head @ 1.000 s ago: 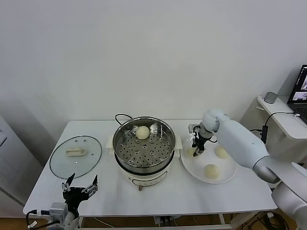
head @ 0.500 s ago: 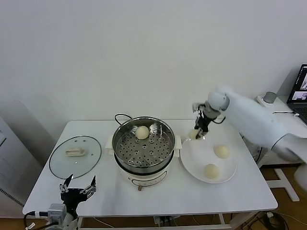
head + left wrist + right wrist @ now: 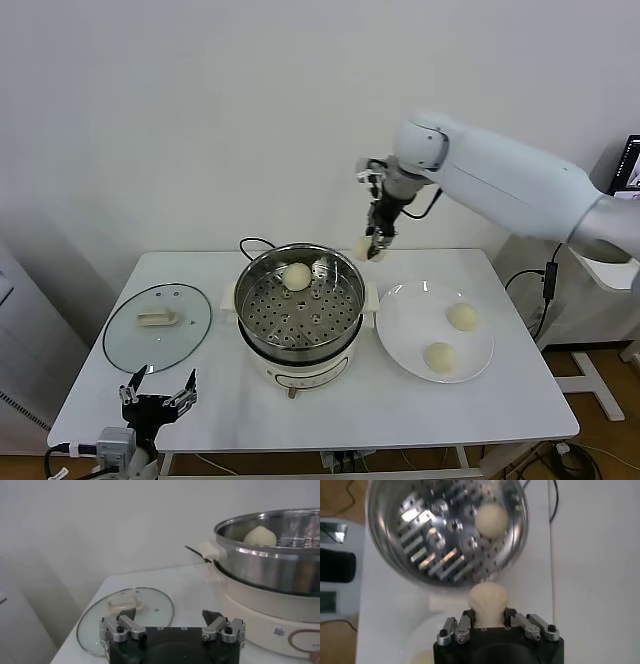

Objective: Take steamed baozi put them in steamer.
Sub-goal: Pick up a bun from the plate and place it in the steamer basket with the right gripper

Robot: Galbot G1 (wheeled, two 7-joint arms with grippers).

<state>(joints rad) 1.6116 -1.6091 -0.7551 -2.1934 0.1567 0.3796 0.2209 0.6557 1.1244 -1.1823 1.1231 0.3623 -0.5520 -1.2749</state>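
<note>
The right tool (image 3: 375, 246) pinches a soft, light baozi (image 3: 363, 248) by its sides, best gently, above the steamer's (image 3: 300, 305) two o'clock rim, while the left tool (image 3: 160, 397) sits open at the bench's (image 3: 520, 400) seven o'clock.

Four baozi (image 3: 297, 276), one steamer (image 3: 300, 345)

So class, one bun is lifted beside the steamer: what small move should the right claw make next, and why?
Probably carry it sideways over the perforated tray. The right claw is shut on a baozi held just outside the steamer rim, where one bun already sits with free space beside it. The left claw waits low.
</note>
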